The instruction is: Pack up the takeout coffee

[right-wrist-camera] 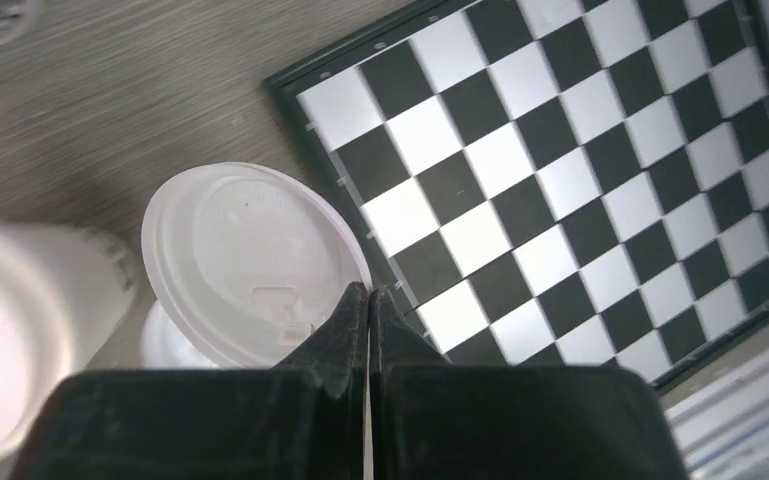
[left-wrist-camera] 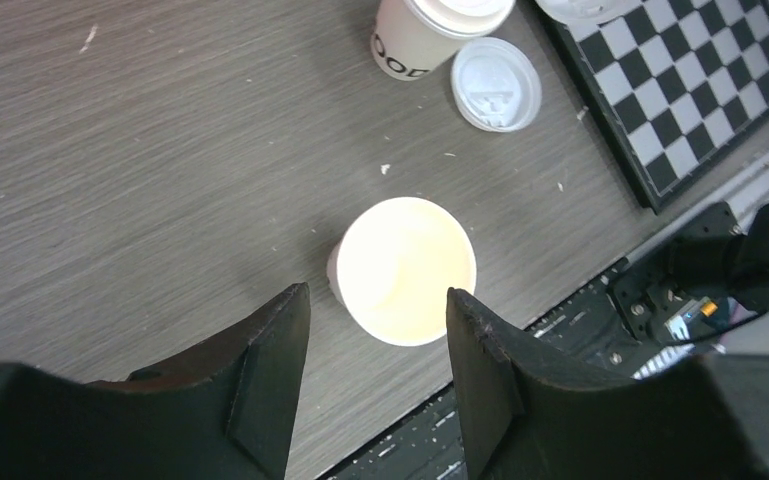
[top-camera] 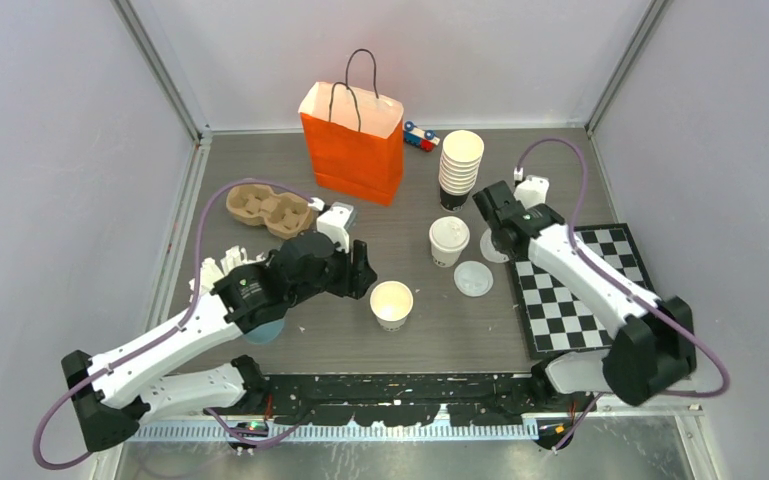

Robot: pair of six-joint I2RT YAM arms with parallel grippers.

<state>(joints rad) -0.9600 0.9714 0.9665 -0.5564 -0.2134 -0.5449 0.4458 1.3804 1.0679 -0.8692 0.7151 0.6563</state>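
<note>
A lidless white paper cup (top-camera: 392, 303) with a cream inside stands at the table's middle front. My left gripper (top-camera: 364, 274) is open just left of it; in the left wrist view the cup (left-wrist-camera: 405, 270) sits just ahead of the gap between the spread fingers (left-wrist-camera: 378, 300), untouched. A lidded cup (top-camera: 449, 240) stands behind it, with a loose white lid (top-camera: 473, 278) flat beside it. My right gripper (top-camera: 496, 240) is shut, its tips (right-wrist-camera: 370, 290) pinching the rim of another white lid (right-wrist-camera: 245, 260) held above the table. The orange bag (top-camera: 355, 140) stands at the back.
A tall stack of nested cups (top-camera: 460, 165) stands right of the bag. A cardboard cup carrier (top-camera: 268, 208) lies at the left. A chessboard (top-camera: 580, 290) lies at the right. A blue cup (top-camera: 263, 332) sits under my left arm. A small toy (top-camera: 420, 137) lies behind the stack.
</note>
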